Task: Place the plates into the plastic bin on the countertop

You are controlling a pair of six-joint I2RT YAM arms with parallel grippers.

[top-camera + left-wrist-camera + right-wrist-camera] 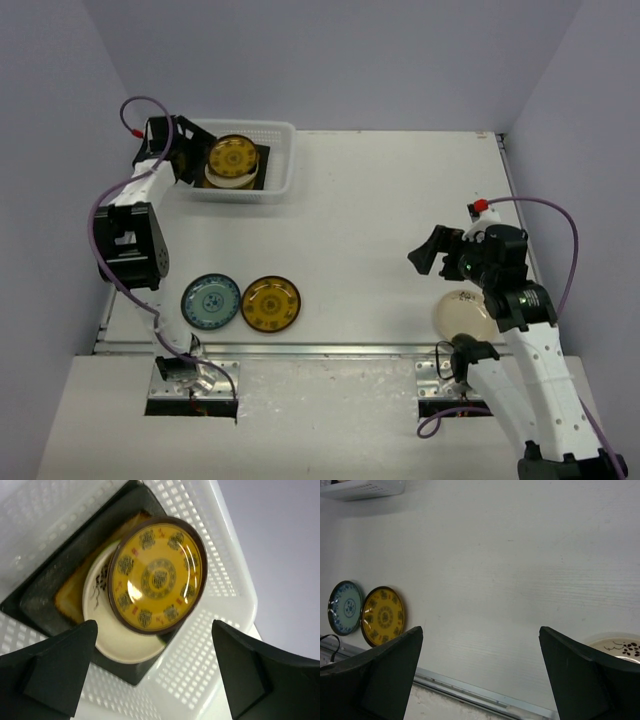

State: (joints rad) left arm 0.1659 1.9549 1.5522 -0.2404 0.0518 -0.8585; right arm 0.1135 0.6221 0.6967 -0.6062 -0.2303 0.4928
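Observation:
The plastic bin (280, 160) stands at the back left of the countertop (380, 220). It holds a stack: a yellow-brown patterned plate (232, 157) on a cream plate (120, 645) on a dark square plate (45, 590). My left gripper (185, 155) is open and empty just above the bin's left end; the stack (157, 575) shows between its jaws. A blue patterned plate (211, 301) and a yellow-brown plate (271, 304) lie at the front left, also in the right wrist view (345, 607) (383, 615). A cream plate (462, 314) lies front right. My right gripper (432, 255) is open, empty, above the table.
A metal rail (330, 350) runs along the near edge of the countertop; it also shows in the right wrist view (480, 692). Purple walls close in the back and both sides. Purple cables loop from both arms.

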